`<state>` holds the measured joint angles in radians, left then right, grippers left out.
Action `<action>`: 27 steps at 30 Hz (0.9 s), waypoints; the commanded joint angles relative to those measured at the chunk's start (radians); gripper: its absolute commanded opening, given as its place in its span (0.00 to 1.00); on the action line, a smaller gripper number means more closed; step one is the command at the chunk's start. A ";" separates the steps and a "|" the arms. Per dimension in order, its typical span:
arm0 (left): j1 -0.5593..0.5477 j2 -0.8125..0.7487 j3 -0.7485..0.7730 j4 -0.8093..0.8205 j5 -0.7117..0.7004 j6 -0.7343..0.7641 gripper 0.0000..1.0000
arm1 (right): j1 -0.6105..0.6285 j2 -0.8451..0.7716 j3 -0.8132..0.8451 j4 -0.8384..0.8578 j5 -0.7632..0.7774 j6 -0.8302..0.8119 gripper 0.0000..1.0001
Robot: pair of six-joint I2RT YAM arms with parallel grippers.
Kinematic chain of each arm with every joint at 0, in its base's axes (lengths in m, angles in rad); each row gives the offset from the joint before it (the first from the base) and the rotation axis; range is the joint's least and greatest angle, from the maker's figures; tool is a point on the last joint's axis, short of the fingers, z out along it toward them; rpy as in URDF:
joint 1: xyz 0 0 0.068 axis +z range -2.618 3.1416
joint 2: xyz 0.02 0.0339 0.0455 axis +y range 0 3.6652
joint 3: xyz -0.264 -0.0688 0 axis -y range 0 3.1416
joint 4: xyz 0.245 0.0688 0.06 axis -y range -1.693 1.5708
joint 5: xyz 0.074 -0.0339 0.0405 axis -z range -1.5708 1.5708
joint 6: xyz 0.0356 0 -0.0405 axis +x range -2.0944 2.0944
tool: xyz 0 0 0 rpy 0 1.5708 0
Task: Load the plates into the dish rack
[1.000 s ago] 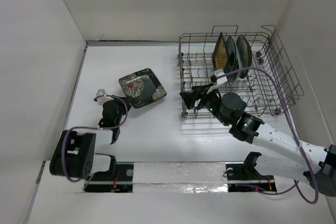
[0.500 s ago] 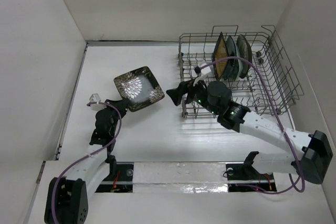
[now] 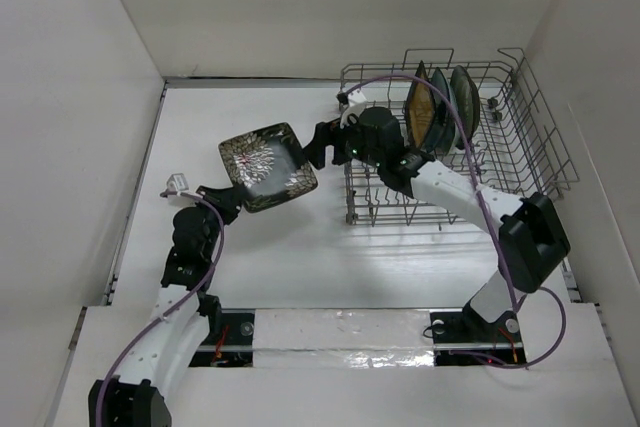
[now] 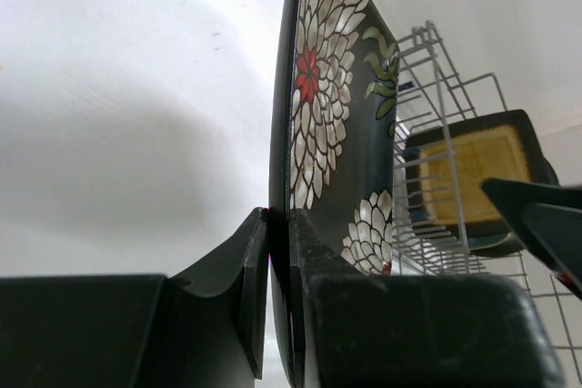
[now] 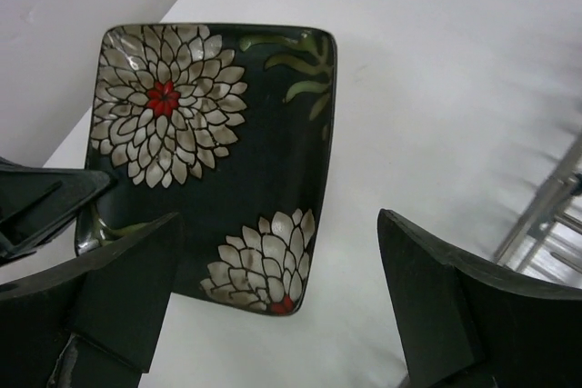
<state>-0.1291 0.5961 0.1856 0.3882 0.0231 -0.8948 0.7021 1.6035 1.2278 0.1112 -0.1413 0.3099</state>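
Flowered plate [image 3: 267, 167] sits left of the dish rack [image 3: 530, 162], up above the table [image 3: 300, 257], gripped by one arm.

Left claw [image 3: 216, 198]: clamped narrow on the plate's near-left corner. In its wrist view the left claw [image 4: 277, 224] has both fingers [image 4: 253, 265] pressed flat against the rim, one on each face. The flowered plate [image 4: 336, 124] runs edge-on away from the camera. The far edge does not touch the table.

Right claw [image 3: 318, 145]: spread wide, holding nothing, just beside the plate's right edge and apart from it. Its wrist view looks down between the right claw [image 5: 277, 224] fingers [image 5: 127, 288] onto the flowered plate [image 5: 214, 161], pattern side up: one large white bloom with a red centre and a smaller bloom nearer the camera. Left claw [image 5: 45, 206] shows at that plate's left corner.

Outward: in the far part of the rack, the yellow-centred plate [image 3: 420, 112] stands upright between tines. A dark teal plate [image 3: 441, 107] and a paler plate [image 3: 463, 97] stand close behind it. We count three racked here.
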 commanded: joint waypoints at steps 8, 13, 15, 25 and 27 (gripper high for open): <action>0.005 -0.148 0.190 0.098 0.073 -0.029 0.00 | -0.013 0.102 0.142 -0.008 -0.083 -0.017 0.94; 0.005 -0.177 0.201 0.081 0.096 -0.033 0.00 | -0.044 0.122 0.133 0.027 -0.165 0.008 0.96; 0.005 -0.182 0.206 0.077 0.106 -0.036 0.00 | -0.044 0.119 0.112 0.079 -0.214 0.009 0.96; 0.005 -0.217 0.267 0.060 0.198 -0.072 0.00 | -0.067 0.136 0.016 0.384 -0.627 0.190 0.81; 0.005 -0.225 0.267 0.058 0.201 -0.073 0.00 | -0.067 0.138 -0.010 0.450 -0.656 0.225 0.79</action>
<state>-0.1291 0.4229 0.3450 0.2111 0.1841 -0.9005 0.6361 1.7298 1.2400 0.3721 -0.6628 0.4519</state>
